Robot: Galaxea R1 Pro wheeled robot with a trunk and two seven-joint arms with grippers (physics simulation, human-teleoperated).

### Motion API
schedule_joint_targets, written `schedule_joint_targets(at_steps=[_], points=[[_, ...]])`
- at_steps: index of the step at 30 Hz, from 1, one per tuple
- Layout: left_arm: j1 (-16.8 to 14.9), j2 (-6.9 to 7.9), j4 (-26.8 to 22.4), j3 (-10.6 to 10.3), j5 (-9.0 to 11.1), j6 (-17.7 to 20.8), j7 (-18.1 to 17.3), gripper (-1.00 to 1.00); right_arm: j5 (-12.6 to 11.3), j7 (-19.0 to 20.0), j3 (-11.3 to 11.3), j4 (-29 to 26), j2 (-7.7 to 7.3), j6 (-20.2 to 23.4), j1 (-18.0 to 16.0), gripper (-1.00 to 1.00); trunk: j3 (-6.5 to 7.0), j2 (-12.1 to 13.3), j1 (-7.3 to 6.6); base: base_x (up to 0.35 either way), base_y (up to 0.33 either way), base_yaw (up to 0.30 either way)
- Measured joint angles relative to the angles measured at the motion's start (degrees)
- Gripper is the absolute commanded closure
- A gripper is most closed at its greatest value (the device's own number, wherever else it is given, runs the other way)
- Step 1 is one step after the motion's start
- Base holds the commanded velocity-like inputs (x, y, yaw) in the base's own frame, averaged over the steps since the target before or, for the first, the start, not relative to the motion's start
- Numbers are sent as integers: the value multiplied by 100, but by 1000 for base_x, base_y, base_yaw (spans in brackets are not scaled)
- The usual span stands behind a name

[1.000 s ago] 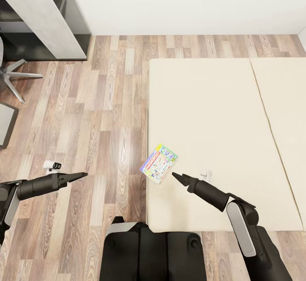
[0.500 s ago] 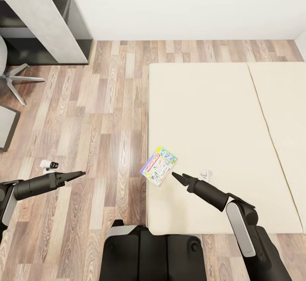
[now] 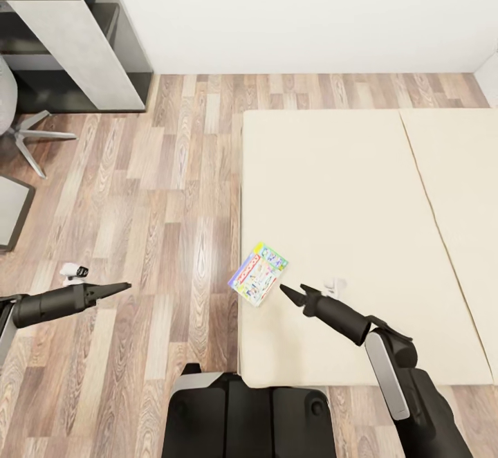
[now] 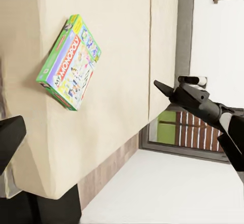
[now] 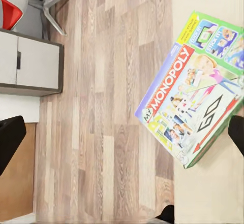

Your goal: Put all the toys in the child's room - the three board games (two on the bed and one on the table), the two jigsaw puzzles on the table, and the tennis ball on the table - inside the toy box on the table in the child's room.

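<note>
A green-edged multicolour board game (image 3: 259,274), a "My Monopoly" box, lies flat on the bed (image 3: 346,188) at the beige mattress's left edge, one corner over the floor. My right gripper (image 3: 283,291) hovers over the mattress just right of the box, apart from it. In the right wrist view the box (image 5: 195,102) shows between widely parted fingertips (image 5: 10,140), so it is open and empty. My left gripper (image 3: 124,285) hangs over the wooden floor, left of the bed, open and empty. Its wrist view shows the box (image 4: 68,64) and the right gripper (image 4: 160,87). The toy box is out of view.
The table's end (image 3: 76,50) with its grey side panel stands at the back left against the white wall. A swivel chair's star base (image 3: 38,136) sits beside it. A dark grey unit (image 3: 10,212) pokes in at the left edge. Wooden floor (image 3: 173,188) separates bed and table.
The whole view has shifted a little, so the camera moved. My left gripper has drawn back slightly to the left. The board game and right gripper keep their places.
</note>
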Motion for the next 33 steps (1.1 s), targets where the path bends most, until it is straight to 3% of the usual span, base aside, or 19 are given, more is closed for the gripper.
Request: schedule_joint_targets(at_steps=[6, 13, 18, 33], points=[[1, 95, 210, 28, -431, -264, 602, -100, 190, -14, -28, 225, -4, -131, 0, -100, 56, 0, 0, 0, 0, 0], [0, 103, 397, 60, -540, -419, 1337, -100, 204, 29, -114, 841, -9, -659, 0, -100, 122, 0, 0, 0, 0, 0], [0, 105, 423, 66, -535, -452, 1502, -100, 215, 43, -136, 799, -14, -775, 14, -100, 169, 0, 0, 0, 0, 0], [-7, 105, 421, 94, -504, -460, 1506, -100, 241, 25, -87, 724, -4, -827, 35, -100, 309, 0, 0, 0, 0, 0]])
